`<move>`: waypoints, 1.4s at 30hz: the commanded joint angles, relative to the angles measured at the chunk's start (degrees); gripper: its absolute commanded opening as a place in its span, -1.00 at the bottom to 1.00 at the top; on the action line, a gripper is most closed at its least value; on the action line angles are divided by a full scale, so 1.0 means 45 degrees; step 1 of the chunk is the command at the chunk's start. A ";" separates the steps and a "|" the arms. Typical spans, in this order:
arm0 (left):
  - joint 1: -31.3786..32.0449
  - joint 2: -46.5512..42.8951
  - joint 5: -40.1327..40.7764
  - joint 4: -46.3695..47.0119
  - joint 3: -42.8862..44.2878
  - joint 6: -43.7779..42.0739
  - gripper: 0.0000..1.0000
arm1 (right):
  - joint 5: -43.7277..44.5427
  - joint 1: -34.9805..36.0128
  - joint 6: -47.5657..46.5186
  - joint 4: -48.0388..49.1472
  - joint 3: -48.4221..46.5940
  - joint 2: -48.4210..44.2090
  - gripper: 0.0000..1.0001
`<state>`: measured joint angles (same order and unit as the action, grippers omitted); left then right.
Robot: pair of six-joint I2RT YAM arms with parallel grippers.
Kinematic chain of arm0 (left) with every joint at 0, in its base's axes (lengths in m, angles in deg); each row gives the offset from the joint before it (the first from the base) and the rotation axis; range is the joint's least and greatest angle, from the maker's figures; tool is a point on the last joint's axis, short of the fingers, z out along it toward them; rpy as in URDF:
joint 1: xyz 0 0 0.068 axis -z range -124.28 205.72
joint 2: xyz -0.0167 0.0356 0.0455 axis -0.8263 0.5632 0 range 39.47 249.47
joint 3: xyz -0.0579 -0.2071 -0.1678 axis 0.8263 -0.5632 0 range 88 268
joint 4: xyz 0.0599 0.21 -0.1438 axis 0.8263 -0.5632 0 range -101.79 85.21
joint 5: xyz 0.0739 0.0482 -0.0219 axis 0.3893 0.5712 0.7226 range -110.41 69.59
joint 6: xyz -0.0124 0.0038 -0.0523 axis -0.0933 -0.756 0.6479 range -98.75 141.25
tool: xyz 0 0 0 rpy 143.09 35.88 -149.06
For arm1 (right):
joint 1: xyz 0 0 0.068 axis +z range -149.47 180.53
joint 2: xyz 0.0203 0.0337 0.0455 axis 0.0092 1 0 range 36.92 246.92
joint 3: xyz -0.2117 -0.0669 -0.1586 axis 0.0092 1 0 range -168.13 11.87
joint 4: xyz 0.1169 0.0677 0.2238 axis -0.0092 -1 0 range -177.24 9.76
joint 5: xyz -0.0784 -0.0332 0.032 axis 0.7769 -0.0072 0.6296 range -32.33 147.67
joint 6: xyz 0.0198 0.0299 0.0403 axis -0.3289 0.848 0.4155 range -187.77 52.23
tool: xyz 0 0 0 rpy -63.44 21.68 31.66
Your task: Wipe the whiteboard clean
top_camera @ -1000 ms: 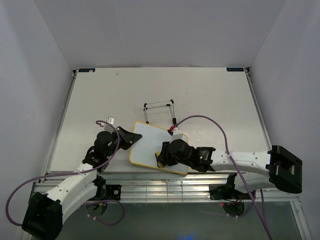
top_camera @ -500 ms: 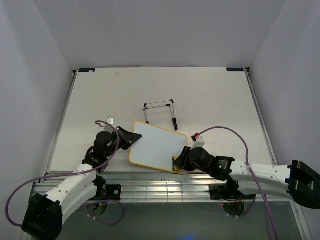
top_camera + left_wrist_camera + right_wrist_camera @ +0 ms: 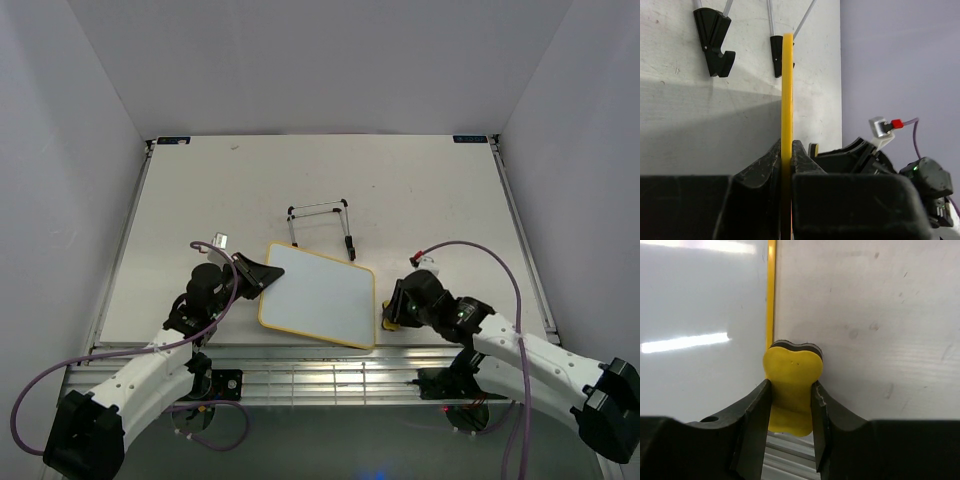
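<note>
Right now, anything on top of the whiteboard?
Nothing on the whiteboard: face blank. The left gripper clamps and covers its left edge; the eraser in the right gripper sits beside its right edge.

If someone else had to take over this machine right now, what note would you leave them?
Left hand: shut on the whiteboard at its left edge.
Right hand: shut on the yellow eraser, just off the board's right edge.
Done: no writing visible on the board.
Left: probably just set the eraser down and release the board.
</note>
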<state>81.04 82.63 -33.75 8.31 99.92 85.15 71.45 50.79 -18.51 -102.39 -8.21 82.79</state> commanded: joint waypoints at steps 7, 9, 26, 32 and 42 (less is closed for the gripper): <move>0.0057 -0.0508 -0.0492 0.0487 0.0690 -0.0137 -1.00 | -0.2748 -0.5305 -0.5979 -0.0391 -0.3915 0.3534 -0.47; 0.0057 -0.0547 -0.0570 0.0506 0.0807 -0.0215 -1.00 | -0.2926 -0.6260 -0.6451 -0.0254 -0.4635 0.4663 -0.45; 0.0057 -0.0782 -0.1683 0.0799 0.1393 -0.0860 -1.00 | -0.2926 -0.8161 -0.8387 -0.0273 -0.6731 0.9203 0.00; 0.0057 -0.0762 -0.1918 0.0838 0.1744 -0.1348 -1.00 | -0.2926 -0.8161 -0.8348 -0.0312 -0.6555 0.8598 0.08; 0.0057 -0.0587 -0.2444 0.0838 0.2447 -0.1934 -1.00 | -0.2926 -0.8532 -0.8367 -0.0740 -0.6632 0.7601 0.24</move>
<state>81.04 80.51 -42.54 7.61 107.00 76.16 58.71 13.15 -55.14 -104.18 -36.99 118.96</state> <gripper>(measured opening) 0.177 0.617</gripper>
